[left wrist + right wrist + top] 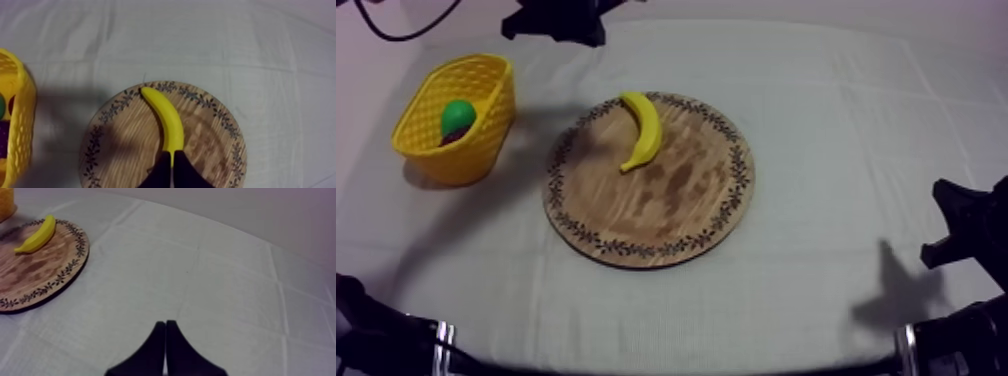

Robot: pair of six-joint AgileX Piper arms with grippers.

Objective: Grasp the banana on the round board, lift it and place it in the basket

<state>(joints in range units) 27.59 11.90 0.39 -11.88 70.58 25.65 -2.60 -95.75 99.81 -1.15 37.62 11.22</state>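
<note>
The wooden board [666,205] is my landmark. The yellow basket [476,150] stands well off its left edge with a green fruit [458,115] already in it. The banana [644,128] lies flat on the board's far left part, on the half nearest the basket.

My left gripper [172,156] is still high up and short of the banana's inner end, the one towards the board's middle. Its fingers are pressed together in a narrow wedge, pinching nothing. My right gripper [165,323] is closed on nothing too. It sits over bare cloth well off the board's right side, and I'd leave it there.

I judge the step in hand to be the approach for the grasp. To do it well I'd spread the left fingers first. Then I'd move over to the fruit's thick middle and come down with a finger on each flank. A pinch at the end would likely let the smooth curve swing or slip out.

The banana's long axis runs from the board's far rim in towards its centre. One tip almost touches the patterned rim and the other points at the middle. Its hollow side faces the basket. I cannot tell which end is the stem.
</note>
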